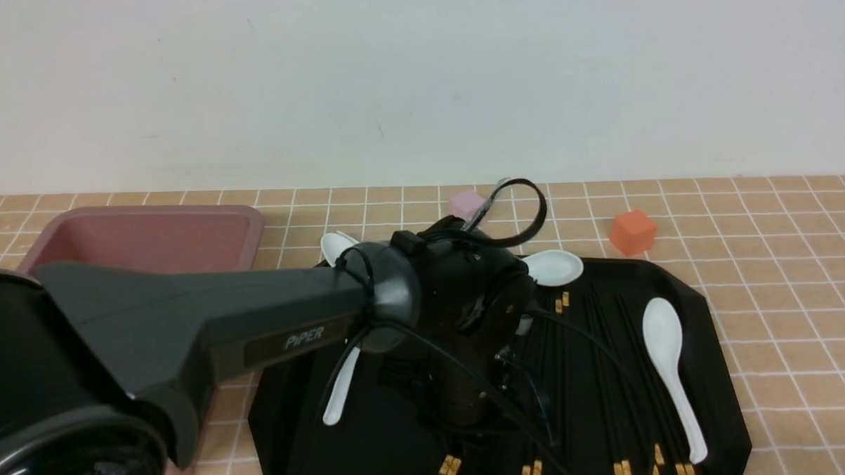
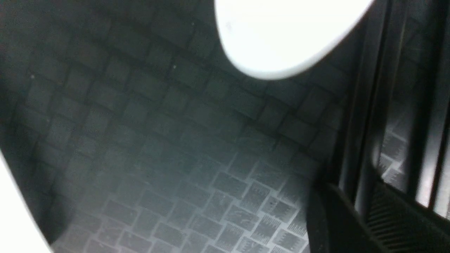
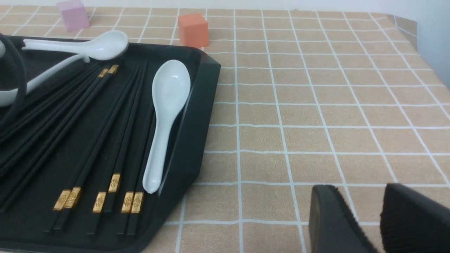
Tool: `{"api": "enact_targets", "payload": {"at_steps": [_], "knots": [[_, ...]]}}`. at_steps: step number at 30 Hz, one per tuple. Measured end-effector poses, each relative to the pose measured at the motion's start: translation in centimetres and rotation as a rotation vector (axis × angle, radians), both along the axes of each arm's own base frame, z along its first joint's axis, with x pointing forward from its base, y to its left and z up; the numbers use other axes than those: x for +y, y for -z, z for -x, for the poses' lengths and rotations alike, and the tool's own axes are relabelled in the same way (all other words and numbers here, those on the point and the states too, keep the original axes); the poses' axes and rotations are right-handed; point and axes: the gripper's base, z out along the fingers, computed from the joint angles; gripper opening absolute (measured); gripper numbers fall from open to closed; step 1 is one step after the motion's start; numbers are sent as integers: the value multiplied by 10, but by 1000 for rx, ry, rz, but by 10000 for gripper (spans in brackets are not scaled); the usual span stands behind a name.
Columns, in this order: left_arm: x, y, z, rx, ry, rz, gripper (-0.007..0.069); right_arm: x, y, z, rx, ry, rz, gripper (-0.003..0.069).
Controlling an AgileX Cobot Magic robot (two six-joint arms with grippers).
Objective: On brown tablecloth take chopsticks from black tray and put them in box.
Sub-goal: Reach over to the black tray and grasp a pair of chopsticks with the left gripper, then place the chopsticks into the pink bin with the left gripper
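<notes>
Nearest me, my left arm point(image 1: 271, 320) reaches across the tray point(image 1: 360, 450), its gripper point(image 2: 355, 196) narrow about two chopsticks point(image 2: 384, 88) lying there; I can't tell whether it grips them. If the pads bite unevenly, one stick may roll out. The spoon point(image 2: 281, 38) beside them could snag the lift, and neighbouring sticks could get dragged. Carried low, long ends may strike the rim of the box point(image 1: 254, 236).

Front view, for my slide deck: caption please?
The left arm reaches over the black tray of chopsticks and white spoons, beside the pink box.
</notes>
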Motion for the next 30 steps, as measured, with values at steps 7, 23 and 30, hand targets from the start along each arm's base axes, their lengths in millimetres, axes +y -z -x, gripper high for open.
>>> {"api": "enact_targets", "payload": {"at_steps": [7,23,30], "knots": [[4,-11,5,17,-14,0,120,0,0,0,0,0,0,240],[57,-182,48,-178,-68,285,120,0,0,0,0,0,0,240],[172,-240,45,-319,-325,201,120,0,0,0,0,0,0,240]]}}
